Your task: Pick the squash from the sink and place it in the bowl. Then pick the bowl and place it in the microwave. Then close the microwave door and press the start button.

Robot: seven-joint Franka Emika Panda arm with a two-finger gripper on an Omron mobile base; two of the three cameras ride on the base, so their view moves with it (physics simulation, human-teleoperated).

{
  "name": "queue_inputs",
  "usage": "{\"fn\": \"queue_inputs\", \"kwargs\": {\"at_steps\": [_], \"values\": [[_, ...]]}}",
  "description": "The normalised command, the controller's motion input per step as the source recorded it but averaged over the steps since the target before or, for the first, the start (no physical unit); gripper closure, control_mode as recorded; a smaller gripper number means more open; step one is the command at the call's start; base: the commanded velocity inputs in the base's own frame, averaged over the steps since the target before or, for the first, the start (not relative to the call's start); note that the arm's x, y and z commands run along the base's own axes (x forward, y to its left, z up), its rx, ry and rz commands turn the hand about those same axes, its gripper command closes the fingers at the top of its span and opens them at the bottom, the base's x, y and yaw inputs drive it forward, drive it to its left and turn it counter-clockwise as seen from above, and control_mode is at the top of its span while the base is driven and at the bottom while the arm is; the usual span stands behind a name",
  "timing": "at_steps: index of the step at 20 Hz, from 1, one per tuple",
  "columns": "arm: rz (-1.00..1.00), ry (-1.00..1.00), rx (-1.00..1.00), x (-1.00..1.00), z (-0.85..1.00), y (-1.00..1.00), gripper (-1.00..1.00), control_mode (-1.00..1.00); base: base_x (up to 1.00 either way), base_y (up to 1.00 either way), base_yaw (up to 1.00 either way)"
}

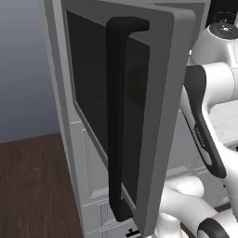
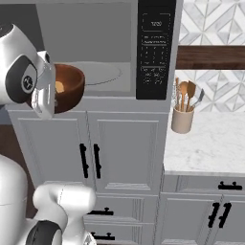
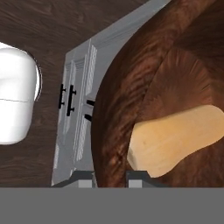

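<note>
Here, at the far left of the left base view, a dark wooden floor [image 1: 32,186] lies beside the wide grey-framed microwave door [image 1: 162,153], which stands swung open, its dark glass pane and long black vertical bar handle [image 1: 117,116] facing the camera, with the white arm rising behind its right edge. In the right base view the large round reddish-brown wooden bowl [image 2: 71,86] hangs at the left, held up in the air just in front of the open cavity of the built-in grey microwave [image 2: 95,52], level with the cavity floor and its pale turntable [image 2: 98,72]; a bit of the tan-orange squash [image 2: 60,87] shows inside the bowl. Further right runs the black keypad strip [image 2: 155,50], then a beige pot of wooden utensils [image 2: 183,115] on the white marble counter [image 2: 210,143]. In the hand view the gripper [image 3: 111,178] sits at the bottom, its jaws narrowly parted and closed over the bowl's rim, one fingertip [image 3: 86,179] outside and the other inside, with the squash lying on the bowl's bottom just right of the inner finger.
</note>
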Motion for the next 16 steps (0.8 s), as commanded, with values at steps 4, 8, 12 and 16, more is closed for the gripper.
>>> {"fn": "queue_inputs", "kwargs": {"at_steps": [4,8,12,16], "values": [[0.00,0.00,0.00,0.70,0.30,-0.23,1.00,-1.00,0.00,0.00,0.00],[0.00,-0.05,0.00,1.00,0.35,-0.10,1.00,-1.00,0.00,0.00,0.00],[0.00,-0.12,0.00,1.00,0.22,0.00,1.00,-1.00,0.00,0.00,0.00],[0.00,-0.07,-0.10,1.00,-0.16,0.02,1.00,-1.00,0.00,0.00,0.00]]}}
